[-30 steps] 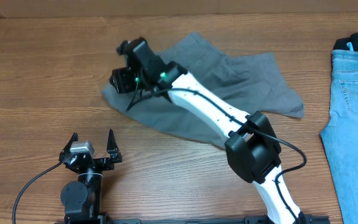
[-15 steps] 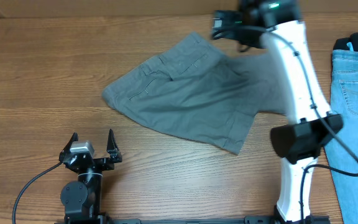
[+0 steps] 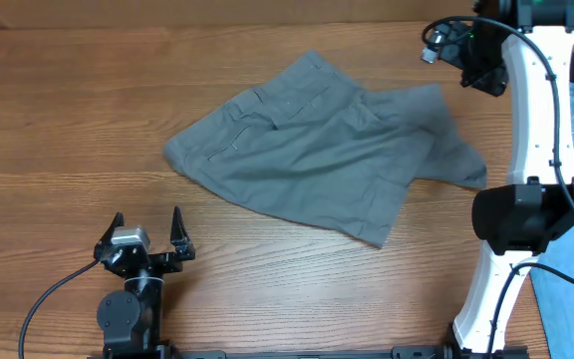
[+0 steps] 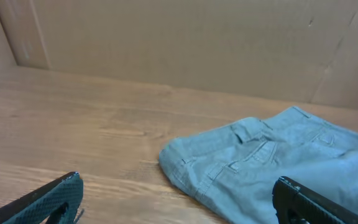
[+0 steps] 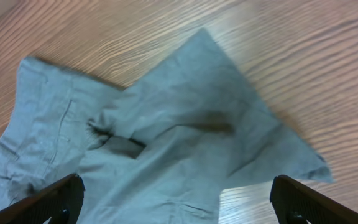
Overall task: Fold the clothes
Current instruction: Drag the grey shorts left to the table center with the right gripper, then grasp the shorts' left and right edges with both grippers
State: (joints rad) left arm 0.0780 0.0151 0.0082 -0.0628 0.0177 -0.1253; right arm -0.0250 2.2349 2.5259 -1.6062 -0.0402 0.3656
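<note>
1. While it hangs at the upper right, my right gripper point(image 5: 178, 186) is wide apart and holds nothing, likely so it can look over the grey shorts point(image 3: 307, 150).
2. They lie mid-frame, one leg sticking out right.
3. My left gripper point(image 3: 148, 219) rests wide apart, lower left.
</note>
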